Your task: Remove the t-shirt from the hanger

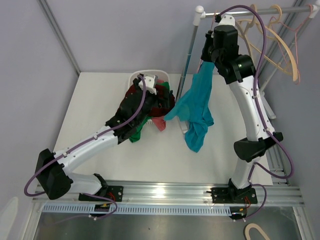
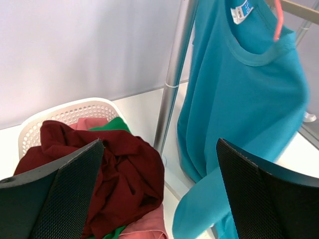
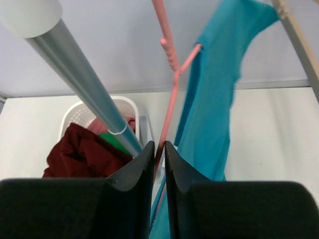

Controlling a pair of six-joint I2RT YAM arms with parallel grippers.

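- Beneath my left gripper (image 2: pixel 159 144), jaws spread wide, sits the white basket (image 2: pixel 65 112) heaped with maroon, green and pink clothes (image 2: pixel 124 169).
- My right gripper (image 3: pixel 158 164) pinches the pink hanger (image 3: pixel 169 109); the teal t-shirt (image 3: pixel 214 99) hangs bunched from it, just ahead.

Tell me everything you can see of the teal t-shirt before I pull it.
The teal t-shirt is thin matte knit with a ribbed round collar and a white label inside the neck. It hangs limp and bunched from the pink hanger, whose wire passes through the neck opening, beside the rack's upright metal pole. Its lower end drapes toward the table; contact there is unclear. The right gripper pinches the hanger wire, not the fabric.
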